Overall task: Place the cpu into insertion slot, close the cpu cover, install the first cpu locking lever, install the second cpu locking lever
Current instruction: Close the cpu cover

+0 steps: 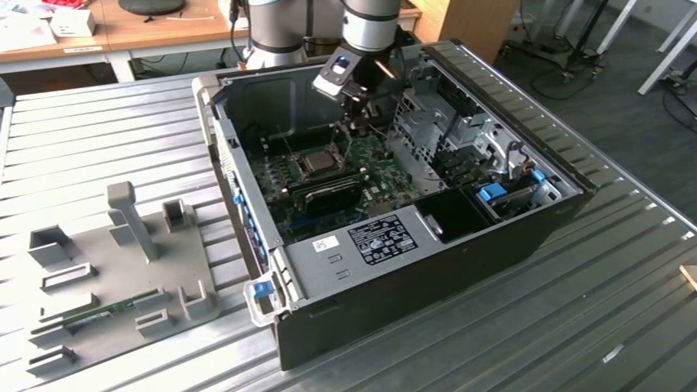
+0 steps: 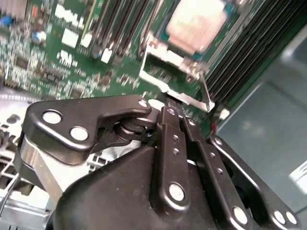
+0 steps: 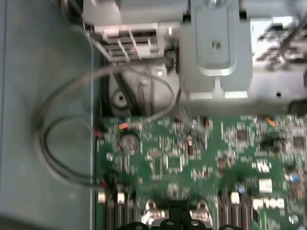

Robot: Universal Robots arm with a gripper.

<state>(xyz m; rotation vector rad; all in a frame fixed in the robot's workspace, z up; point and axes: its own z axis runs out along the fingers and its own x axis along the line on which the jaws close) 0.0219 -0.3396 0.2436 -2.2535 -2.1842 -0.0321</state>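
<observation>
"Ribbed grey bench (image 1: pixel 610 269) underneath everything. What is the big box on it?"

"A computer case (image 1: pixel 458 269), lying on its side with the open face up. I'd say that is so the arm (image 1: pixel 370 24) can reach straight down into it. Beside the case, on the exterior view's left, is a grey fixture tray (image 1: pixel 93 233) with upright holders."

"And inside the case?"

"A green circuit board (image 1: pixel 376 163) lies flat on the case floor. The insertion slot (image 1: pixel 304 166) is on that board, roughly mid-case."

"Where is the cpu?"

"The cpu (image 2: pixel 196 21) is already in the slot, lying flat with its dull silver top up, so the first step looks done."

"Is the cpu cover down?"

"No. In the second wrist view the cpu cover (image 2: pixel 168 55) stands tilted up off the chip, and the board shows through its window. It is raised on its hinge, which leaves the slot clear."

"And the pincer?"

"The pincer (image 2: pixel 173 109) is low inside the case, right at the cover's free edge. Its fingers (image 2: pixel 165 124) are drawn together with no gap showing. I can't tell whether they pinch the frame's lip or only press against it. Either way it is working the cover, not the chip."
</observation>
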